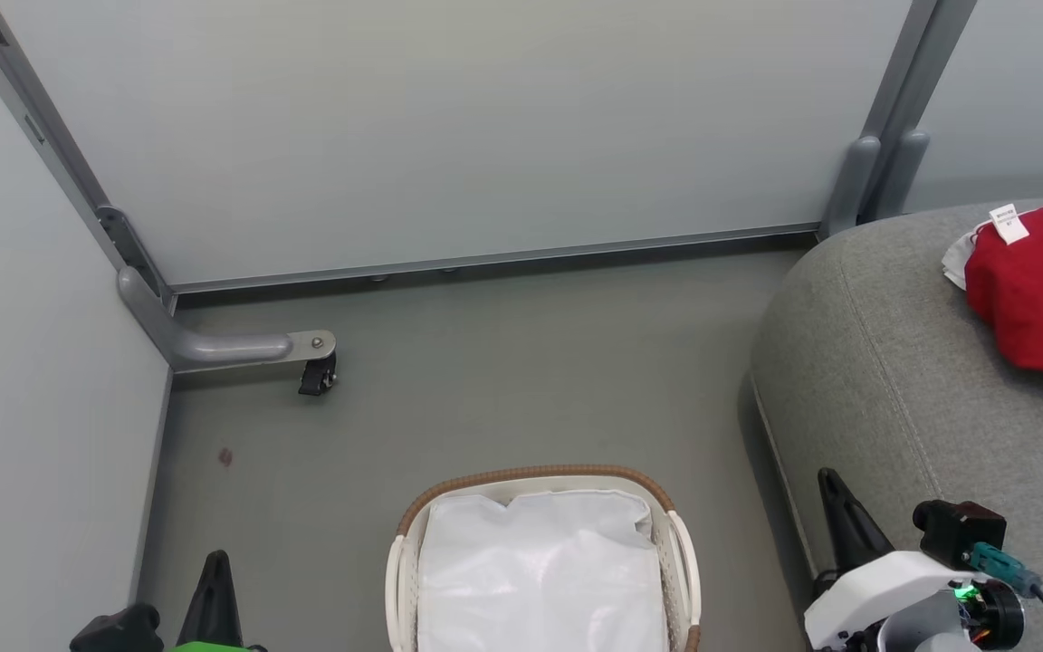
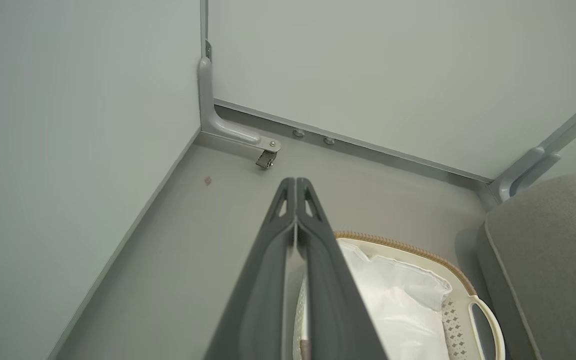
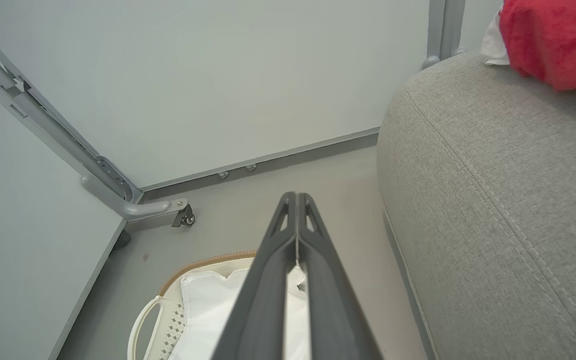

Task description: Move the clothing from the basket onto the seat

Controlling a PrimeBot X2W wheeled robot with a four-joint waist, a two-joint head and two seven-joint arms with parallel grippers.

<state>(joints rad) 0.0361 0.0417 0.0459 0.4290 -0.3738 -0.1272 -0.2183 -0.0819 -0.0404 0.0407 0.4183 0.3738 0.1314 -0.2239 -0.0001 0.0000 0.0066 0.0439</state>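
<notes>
The red clothing (image 1: pixel 1042 294) with white trim and a small white label lies bunched on the grey seat (image 1: pixel 902 380) at the far right; it also shows as the clothing (image 3: pixel 553 37) on the seat (image 3: pixel 493 190) in the right wrist view. The basket (image 1: pixel 535 478) stands on the floor at the bottom centre, with its white liner (image 1: pixel 540 570) showing inside. My left gripper (image 1: pixel 216 563) is shut and holds nothing, left of the basket; its fingers (image 2: pixel 295 186) meet. My right gripper (image 1: pixel 831 483) is shut with nothing in it, between the basket and the seat, fingers (image 3: pixel 296 199) together.
Pale panel walls close off the back and left. A grey metal foot with a small caster (image 1: pixel 318 373) sticks out onto the grey floor (image 1: pixel 521 362) at the left corner. Another grey post (image 1: pixel 875 181) stands behind the seat's corner.
</notes>
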